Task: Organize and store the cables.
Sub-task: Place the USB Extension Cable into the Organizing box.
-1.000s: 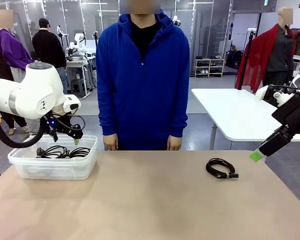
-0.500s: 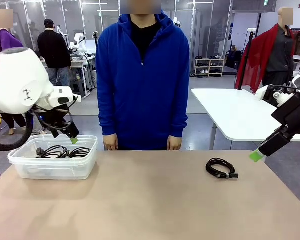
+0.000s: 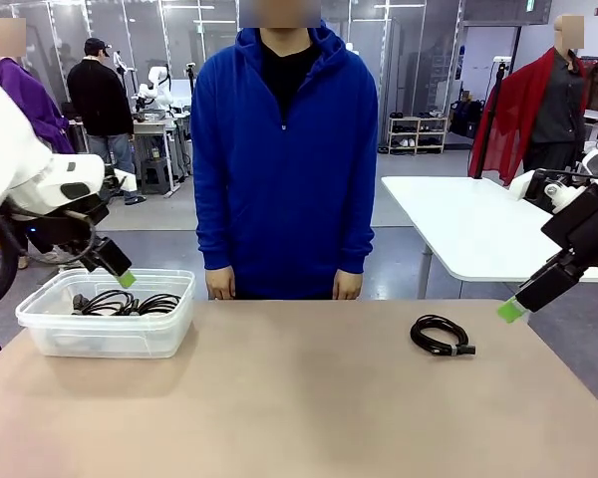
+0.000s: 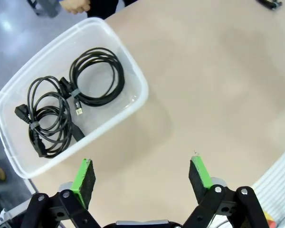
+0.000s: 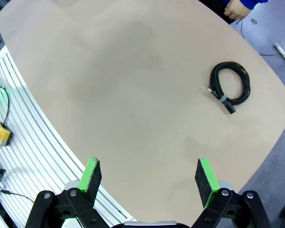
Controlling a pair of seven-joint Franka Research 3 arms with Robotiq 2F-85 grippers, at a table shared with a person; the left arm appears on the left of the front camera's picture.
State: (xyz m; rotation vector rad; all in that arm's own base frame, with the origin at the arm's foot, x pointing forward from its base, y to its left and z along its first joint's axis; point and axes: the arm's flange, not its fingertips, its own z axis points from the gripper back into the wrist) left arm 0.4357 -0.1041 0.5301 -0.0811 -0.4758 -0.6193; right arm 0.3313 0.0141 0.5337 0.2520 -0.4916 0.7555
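Note:
One coiled black cable [image 3: 441,336] lies on the tan table at the right; the right wrist view has this cable [image 5: 230,86] well ahead of my fingers. Two more coiled cables [image 3: 128,303] rest inside a clear plastic bin [image 3: 108,334] at the table's left, and the left wrist view looks down on those cables [image 4: 71,98] in the bin [image 4: 137,78]. My left gripper [image 3: 123,277] hovers open on the near side of the bin; its fingers [image 4: 83,176] hold nothing. My right gripper [image 3: 511,310] hangs open and empty off the table's right edge.
A person in a blue hoodie [image 3: 284,149] stands at the far edge, hands [image 3: 219,284] resting by the table. A white table [image 3: 468,224] stands behind at the right. The tan table [image 3: 299,398] between bin and loose cable is bare.
My left arm has drawn back to the left and up, away from over the bin. The right arm, the person and the cables have stayed still.

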